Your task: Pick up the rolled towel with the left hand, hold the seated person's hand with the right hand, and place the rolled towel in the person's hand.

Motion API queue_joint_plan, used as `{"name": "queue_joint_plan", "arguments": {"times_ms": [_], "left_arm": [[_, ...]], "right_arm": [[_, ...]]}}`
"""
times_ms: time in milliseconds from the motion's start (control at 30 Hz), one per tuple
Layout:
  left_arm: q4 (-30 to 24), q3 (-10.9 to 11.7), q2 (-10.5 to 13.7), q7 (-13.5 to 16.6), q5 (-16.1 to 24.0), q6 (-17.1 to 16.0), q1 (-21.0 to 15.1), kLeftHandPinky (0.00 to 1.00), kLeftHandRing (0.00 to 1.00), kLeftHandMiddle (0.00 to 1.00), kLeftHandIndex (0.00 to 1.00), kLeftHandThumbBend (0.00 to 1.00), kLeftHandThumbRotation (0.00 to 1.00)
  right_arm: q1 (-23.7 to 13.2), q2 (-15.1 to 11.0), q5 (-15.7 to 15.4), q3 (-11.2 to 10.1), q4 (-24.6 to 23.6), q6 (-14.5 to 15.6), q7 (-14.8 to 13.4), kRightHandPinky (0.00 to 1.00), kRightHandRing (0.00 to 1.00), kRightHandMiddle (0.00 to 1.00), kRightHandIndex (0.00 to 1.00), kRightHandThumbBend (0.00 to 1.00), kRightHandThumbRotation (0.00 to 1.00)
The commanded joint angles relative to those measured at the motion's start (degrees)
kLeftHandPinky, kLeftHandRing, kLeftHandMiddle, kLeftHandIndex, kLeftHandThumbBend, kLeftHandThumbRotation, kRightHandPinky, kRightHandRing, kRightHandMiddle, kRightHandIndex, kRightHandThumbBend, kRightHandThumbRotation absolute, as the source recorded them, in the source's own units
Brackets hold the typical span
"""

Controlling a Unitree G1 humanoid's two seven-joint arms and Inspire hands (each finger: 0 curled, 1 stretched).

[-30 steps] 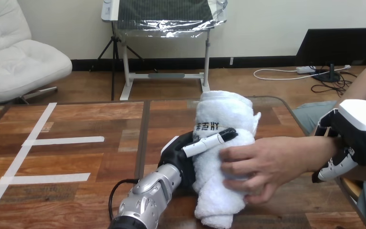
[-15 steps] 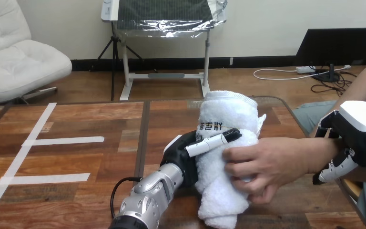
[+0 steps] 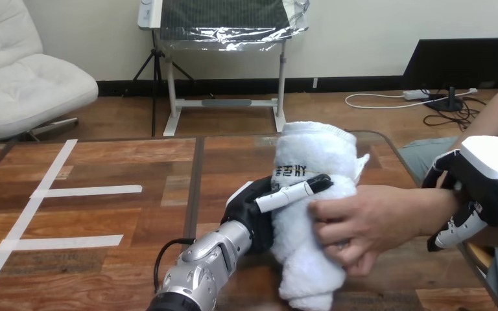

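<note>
**Handover of the towel, head view.** The black-and-white jointed fingers [image 3: 292, 192] of the robot's left hand [image 3: 253, 210] are curled round the waist of the white rolled terry towel [image 3: 314, 155]. One finger lies across its near face, and the black palm presses its left flank. The roll stands near upright in this grasp. Its upper end rises above the fingers and its lower end hangs below them towards the brown wooden table [image 3: 104, 162]; whether it touches the wood cannot be told.

Just right of those fingers — tips all but meeting — the person's hand [image 3: 369, 217] is wrapped on the same roll from the opposite flank, so both hands are on the towel. Farther right, the robot's right hand [image 3: 489, 175], black with a white shell, is closed about the person's wrist, fingers above and thumb below. Below and left of the left fingers runs the silver forearm [image 3: 201, 269].

The step in hand appears to be the release. Done well, the left fingers would uncurl slowly, and only once the person's grip bears the roll. They would then draw away leftward, clear of the cloth, without snagging it or dragging the loose lower end. The right hand should steady the wrist lightly, not squeeze.
</note>
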Motion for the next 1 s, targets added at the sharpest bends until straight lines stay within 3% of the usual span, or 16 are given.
{"name": "queue_joint_plan", "arguments": {"times_ms": [0, 133, 333, 967], "left_arm": [[-2.25, -2.26, -6.48, -5.03, 1.18, -1.09, -7.41, 0.41, 0.49, 0.54, 0.56, 0.83, 0.17], [-2.45, -3.29, -5.34, -7.39, 2.59, -2.62, -7.07, 0.46, 0.54, 0.60, 0.62, 0.85, 0.23], [-2.66, -2.95, -4.36, -10.31, 3.62, -3.53, -6.70, 0.54, 0.63, 0.69, 0.73, 0.86, 0.30], [-3.91, -1.45, -1.85, -14.91, 3.95, -2.76, -5.51, 0.76, 0.80, 0.88, 0.94, 0.93, 0.36]], "right_arm": [[-3.45, -0.58, -0.62, -2.24, -0.81, -1.86, -2.80, 0.56, 0.66, 0.71, 0.72, 0.87, 0.00], [-3.36, -0.25, 0.40, -2.70, -1.02, -2.11, -1.99, 0.61, 0.71, 0.75, 0.75, 0.87, 0.00], [-3.31, 0.07, 1.40, -3.17, -1.75, -1.92, -1.00, 0.70, 0.80, 0.82, 0.79, 0.87, 0.00], [-3.16, 0.69, 0.88, -3.00, -3.66, -0.34, -0.24, 0.86, 0.97, 0.97, 0.90, 0.91, 0.00]]}}
